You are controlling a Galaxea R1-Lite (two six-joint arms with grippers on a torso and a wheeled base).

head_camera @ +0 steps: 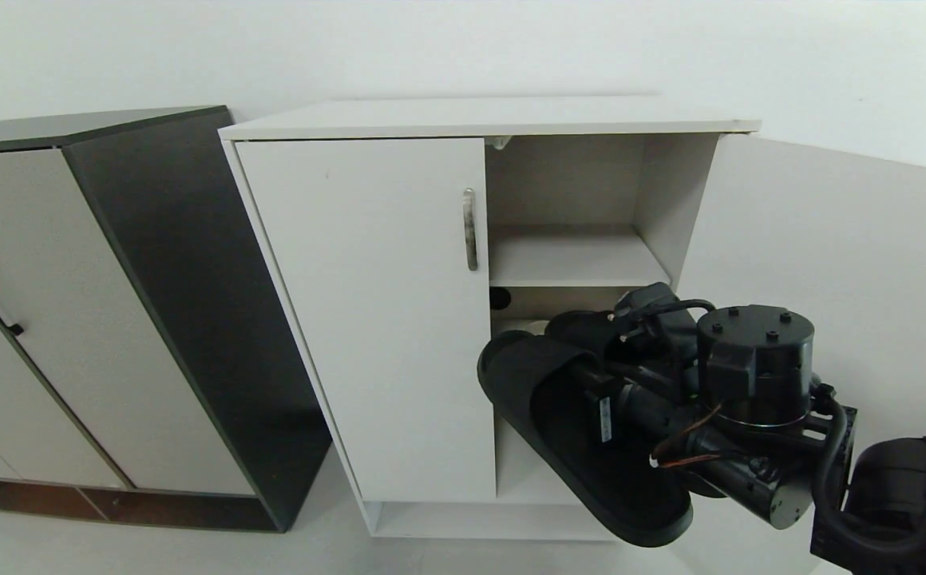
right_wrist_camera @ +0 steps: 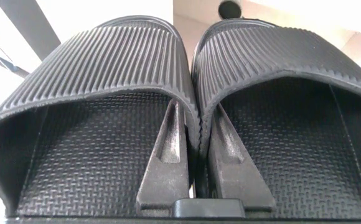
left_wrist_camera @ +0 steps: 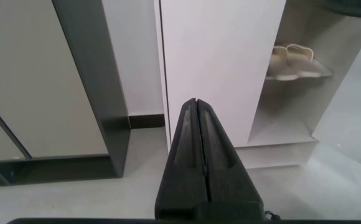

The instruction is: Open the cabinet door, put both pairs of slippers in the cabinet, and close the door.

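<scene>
The white cabinet (head_camera: 479, 118) has its left door (head_camera: 359, 319) closed and its right door (head_camera: 830, 263) swung wide open. My right gripper (head_camera: 603, 391) holds a pair of black slippers (head_camera: 575, 431) just in front of the open right compartment, toes toward the cabinet. In the right wrist view each finger sits inside one black slipper (right_wrist_camera: 106, 74), and my right gripper (right_wrist_camera: 198, 109) pinches their inner strap walls together. A pair of beige slippers (left_wrist_camera: 295, 61) lies on a shelf inside the cabinet. My left gripper (left_wrist_camera: 196, 102) is shut on nothing, low in front of the closed door.
A dark grey cabinet (head_camera: 152, 279) with pale doors stands immediately left of the white one. The upper shelf (head_camera: 567, 259) is bare. A metal handle (head_camera: 470, 229) runs along the closed door's edge. Bare pale floor (left_wrist_camera: 137, 180) lies in front.
</scene>
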